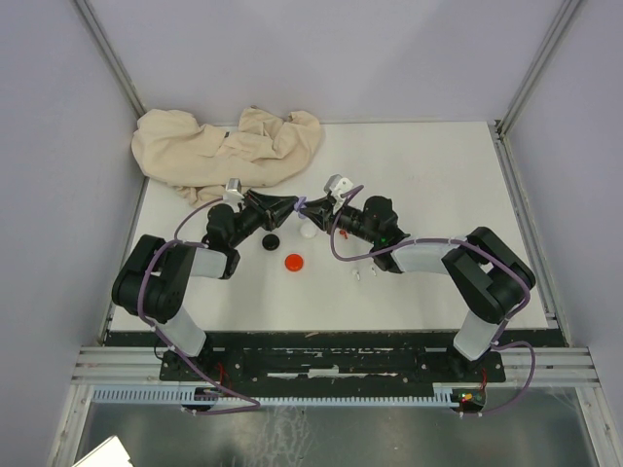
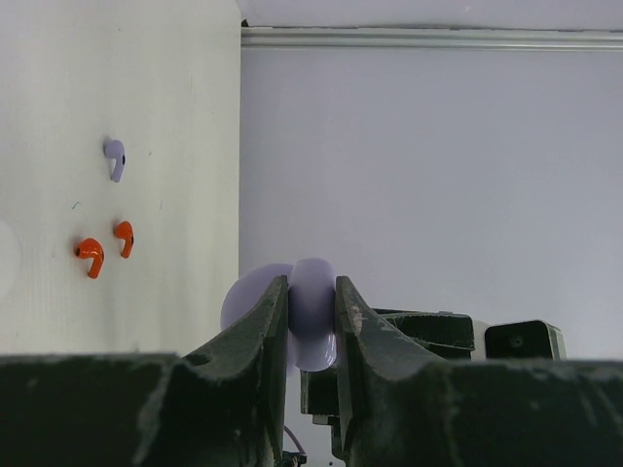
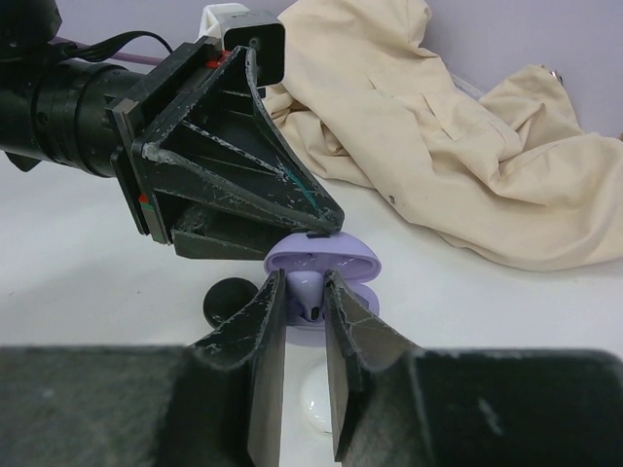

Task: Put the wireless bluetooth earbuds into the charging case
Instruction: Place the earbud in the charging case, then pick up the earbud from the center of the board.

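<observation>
My left gripper is shut on an open purple charging case and holds it above the table. In the right wrist view the case shows with its lid up. My right gripper is shut on a purple earbud and holds it at the case's opening. Another purple earbud and two red earbuds lie on the table. Two white earbuds lie near the right arm.
A beige cloth lies bunched at the back left. A black disc, a white disc and a red disc sit on the white table under and in front of the grippers.
</observation>
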You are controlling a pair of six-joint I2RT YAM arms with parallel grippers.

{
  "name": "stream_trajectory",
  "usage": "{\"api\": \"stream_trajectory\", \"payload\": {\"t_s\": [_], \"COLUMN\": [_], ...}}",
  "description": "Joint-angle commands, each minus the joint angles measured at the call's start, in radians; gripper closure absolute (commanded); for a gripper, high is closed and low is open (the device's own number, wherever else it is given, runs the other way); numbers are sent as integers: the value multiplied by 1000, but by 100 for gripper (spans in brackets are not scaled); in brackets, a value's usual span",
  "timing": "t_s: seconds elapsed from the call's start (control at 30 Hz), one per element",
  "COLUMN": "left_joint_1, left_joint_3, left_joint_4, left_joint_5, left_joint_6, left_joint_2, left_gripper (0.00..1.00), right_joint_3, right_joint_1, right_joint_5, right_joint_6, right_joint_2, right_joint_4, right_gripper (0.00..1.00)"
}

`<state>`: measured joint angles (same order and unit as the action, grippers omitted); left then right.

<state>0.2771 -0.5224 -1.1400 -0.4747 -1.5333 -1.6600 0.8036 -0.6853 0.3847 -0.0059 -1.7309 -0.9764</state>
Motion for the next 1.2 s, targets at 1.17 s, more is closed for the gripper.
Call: {"api": "stream_trajectory", "payload": {"t_s": [1.17], "left_joint_1": [-12], "left_joint_3": [-17], "left_joint_4": [-83], "left_joint_5": [-73], "left_joint_6": [-1], "left_joint_2": [-49], "left_gripper": [97], "right_joint_3": [918], "right_joint_1": [157], "right_joint_5": [-500], "right_joint_6": [138], "right_joint_2": [-226], "right_joint_4": [1607], "right_gripper": [35]}}
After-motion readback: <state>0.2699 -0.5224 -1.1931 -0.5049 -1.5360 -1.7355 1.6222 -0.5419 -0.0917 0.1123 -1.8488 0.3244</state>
